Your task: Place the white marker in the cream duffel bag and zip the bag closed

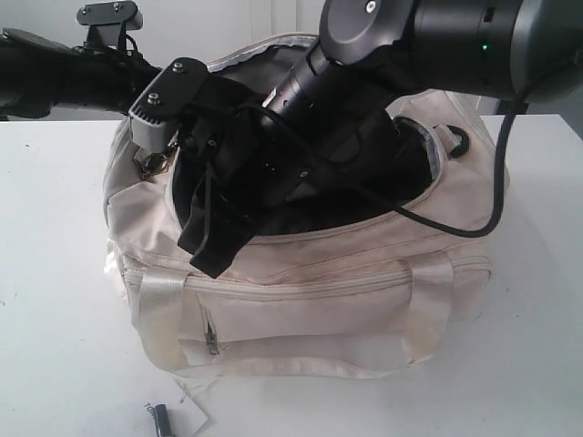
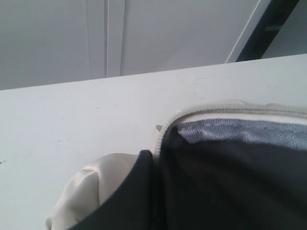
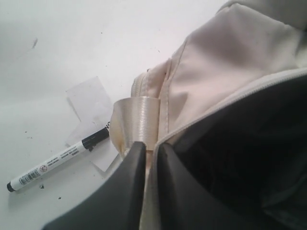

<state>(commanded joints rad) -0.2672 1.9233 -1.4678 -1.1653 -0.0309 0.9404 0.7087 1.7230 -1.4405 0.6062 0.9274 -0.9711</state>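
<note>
Marker (image 3: 57, 160) lies on the bench (image 3: 48, 48) beside the bag (image 3: 230, 72) while the right claw (image 3: 150, 147) pinches the bag's rim, seemingly to hold its mouth open; the left claw (image 1: 178, 146) is shut.

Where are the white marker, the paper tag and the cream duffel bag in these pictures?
white marker (image 3: 57, 160): right wrist view, on its white barrel.
paper tag (image 3: 88, 97): right wrist view, on its bare upper part.
cream duffel bag (image 1: 319, 305): exterior view, on its front wall.
</note>
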